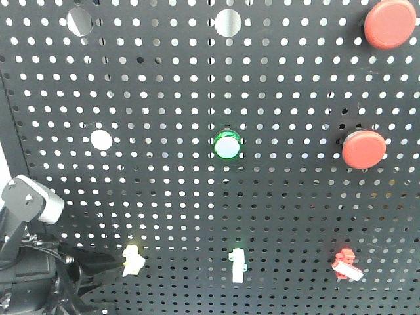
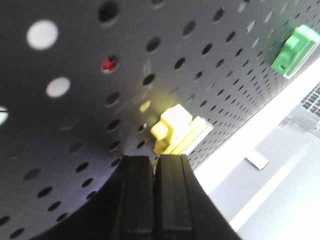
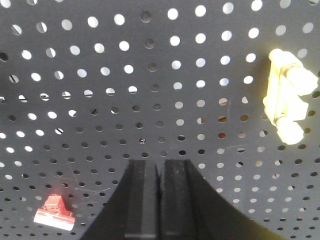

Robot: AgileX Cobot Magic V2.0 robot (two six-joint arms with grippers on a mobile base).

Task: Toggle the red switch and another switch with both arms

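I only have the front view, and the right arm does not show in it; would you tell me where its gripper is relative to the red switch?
Observer: In the right wrist view the right gripper is apart from the red switch, which sits toward that picture's lower left corner.
Operator: Thank you. Is it open?
Observer: No, it is shut.
Operator: And is the left gripper open at the cream switch?
Observer: No. The left wrist view shows the left gripper shut, with its tips just under the cream switch.
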